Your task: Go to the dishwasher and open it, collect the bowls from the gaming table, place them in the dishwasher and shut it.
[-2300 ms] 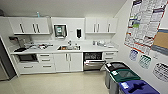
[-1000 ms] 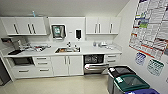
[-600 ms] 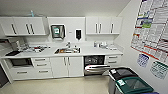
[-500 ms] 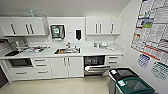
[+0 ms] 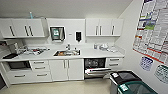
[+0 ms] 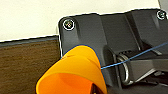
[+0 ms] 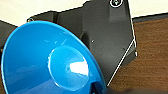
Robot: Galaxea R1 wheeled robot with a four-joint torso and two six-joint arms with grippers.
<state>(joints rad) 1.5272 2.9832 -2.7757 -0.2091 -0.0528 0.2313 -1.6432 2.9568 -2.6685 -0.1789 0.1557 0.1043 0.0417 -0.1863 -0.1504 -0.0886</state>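
The dishwasher (image 5: 94, 67), at four o'clock under the counter (image 5: 87, 53), stands open. An orange bowl (image 6: 72, 72) rides at the left wrist, a blue bowl (image 7: 47, 60) at the right; whether either tool grips, I cannot tell. Loading and closing remain.

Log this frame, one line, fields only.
stage: facing kitchenette | dishwasher: door partly open | left wrist: orange bowl close up | right wrist: blue bowl close up
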